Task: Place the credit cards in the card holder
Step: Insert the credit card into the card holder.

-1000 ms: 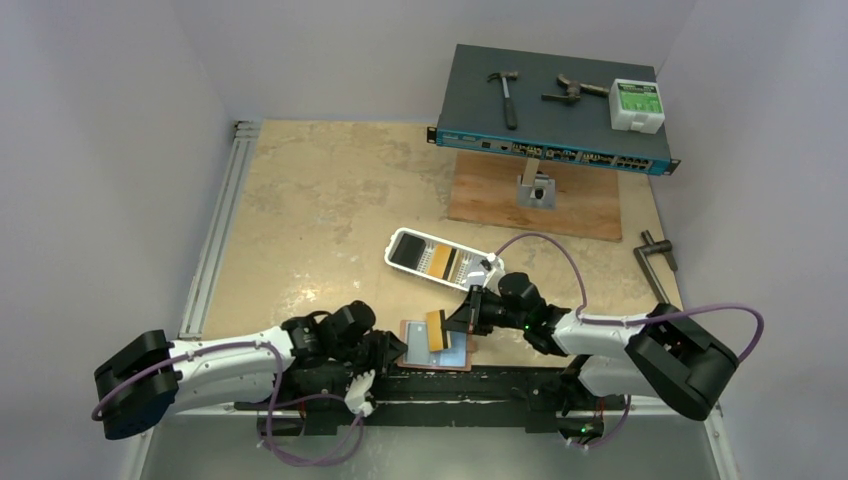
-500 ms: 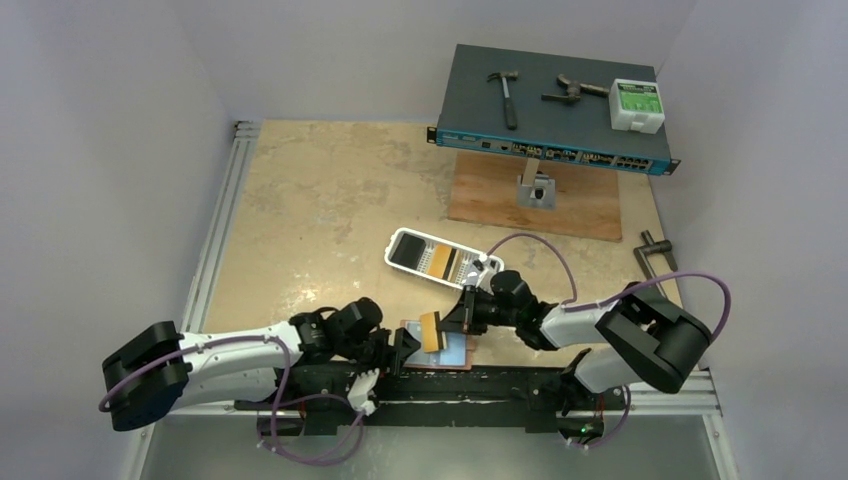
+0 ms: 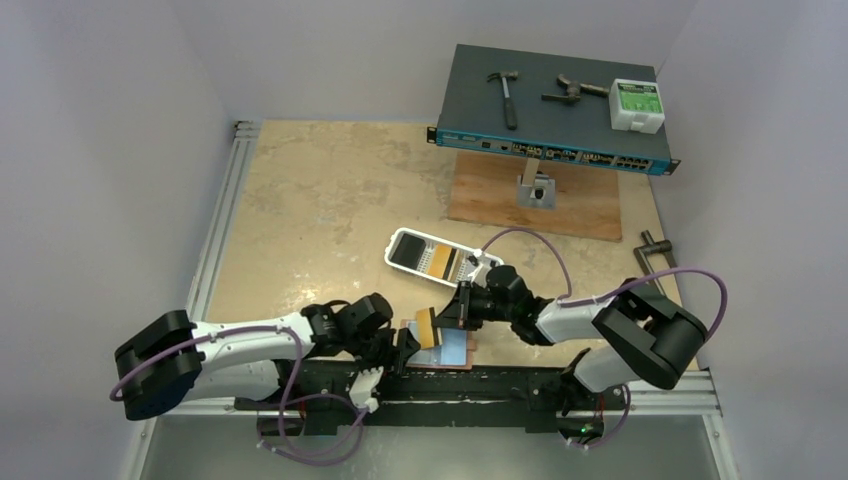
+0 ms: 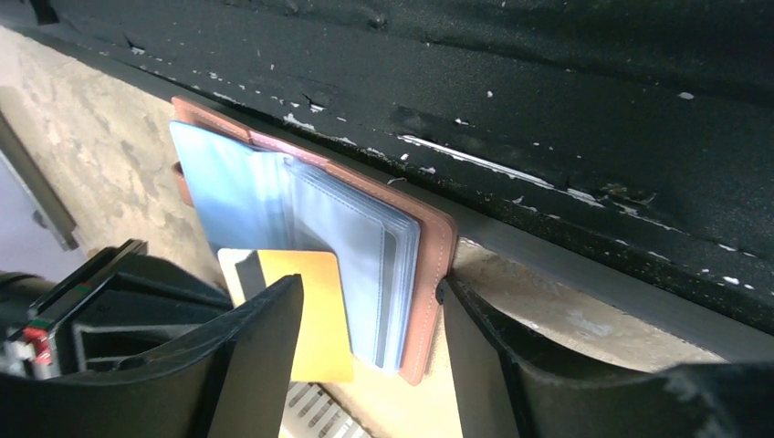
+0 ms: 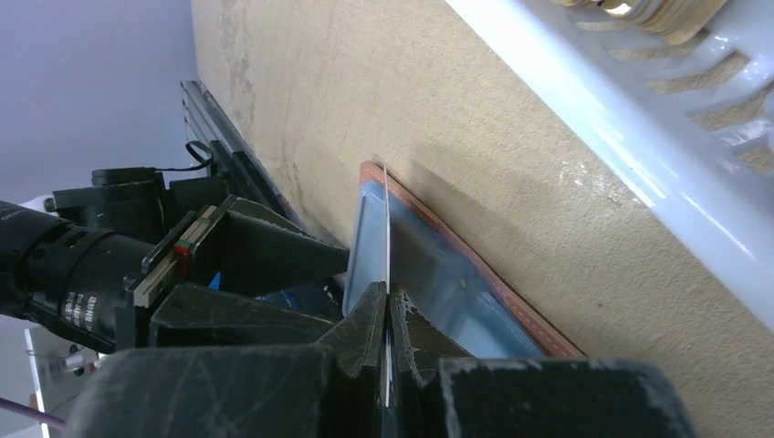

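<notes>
My right hand (image 5: pixel 388 315) is pinched shut on an orange-yellow card (image 4: pixel 315 310), seen only edge-on from that wrist; its lower end shows beside my left hand (image 4: pixel 370 306), whose fingers stand apart astride the open brown card holder (image 4: pixel 429 255) at the worktop's (image 3: pixel 320 200) near edge; clear sleeves (image 4: pixel 356 246) fill the holder; more cards (image 3: pixel 430 259) lie in the white tray (image 3: pixel 397 247), their print unreadable.

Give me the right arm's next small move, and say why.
Probably ease the orange-yellow card edge-first into a sleeve of the card holder: the right gripper is shut on it just over the open sleeves, and the left gripper stands open astride the holder.
</notes>
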You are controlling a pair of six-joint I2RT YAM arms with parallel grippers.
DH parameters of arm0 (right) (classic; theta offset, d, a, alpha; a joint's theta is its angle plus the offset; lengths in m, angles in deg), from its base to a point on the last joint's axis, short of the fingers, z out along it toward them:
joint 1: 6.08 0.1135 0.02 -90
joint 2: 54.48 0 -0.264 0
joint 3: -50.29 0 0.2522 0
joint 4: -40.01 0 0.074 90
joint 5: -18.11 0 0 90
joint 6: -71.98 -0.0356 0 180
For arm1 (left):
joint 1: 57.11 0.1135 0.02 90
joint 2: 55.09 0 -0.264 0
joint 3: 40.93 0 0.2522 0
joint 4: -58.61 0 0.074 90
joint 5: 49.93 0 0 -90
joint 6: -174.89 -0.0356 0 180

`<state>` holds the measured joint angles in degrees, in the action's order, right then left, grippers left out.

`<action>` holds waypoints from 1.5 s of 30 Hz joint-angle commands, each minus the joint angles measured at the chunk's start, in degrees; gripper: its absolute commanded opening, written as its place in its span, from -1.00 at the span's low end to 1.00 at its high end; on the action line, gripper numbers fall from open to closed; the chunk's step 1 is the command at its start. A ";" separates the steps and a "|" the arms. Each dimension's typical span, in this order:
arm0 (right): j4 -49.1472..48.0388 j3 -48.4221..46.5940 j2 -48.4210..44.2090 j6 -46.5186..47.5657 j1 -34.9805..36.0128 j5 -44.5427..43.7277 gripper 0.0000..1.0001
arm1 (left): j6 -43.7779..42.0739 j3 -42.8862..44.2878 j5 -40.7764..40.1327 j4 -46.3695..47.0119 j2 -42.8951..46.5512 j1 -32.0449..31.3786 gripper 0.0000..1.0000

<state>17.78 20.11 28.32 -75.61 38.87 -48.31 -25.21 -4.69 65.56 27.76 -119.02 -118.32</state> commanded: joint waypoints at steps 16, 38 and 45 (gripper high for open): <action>18.28 8.53 -28.70 1.06 0.01 -5.66 -1.00 | 15.92 13.76 -4.11 -14.92 -13.59 -0.27 -0.44; 6.70 6.47 -20.57 -0.09 -1.12 -5.63 -1.00 | 25.16 11.90 -8.18 -12.55 -11.48 1.05 -0.53; 2.27 6.12 -16.84 -0.86 -1.11 -7.54 -1.00 | 26.94 11.73 -7.90 -12.36 -10.94 0.22 -0.56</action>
<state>25.56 26.07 9.77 -75.65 38.00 -53.17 -0.73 8.32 56.95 17.27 -130.75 -117.69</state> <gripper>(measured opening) 0.004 0.229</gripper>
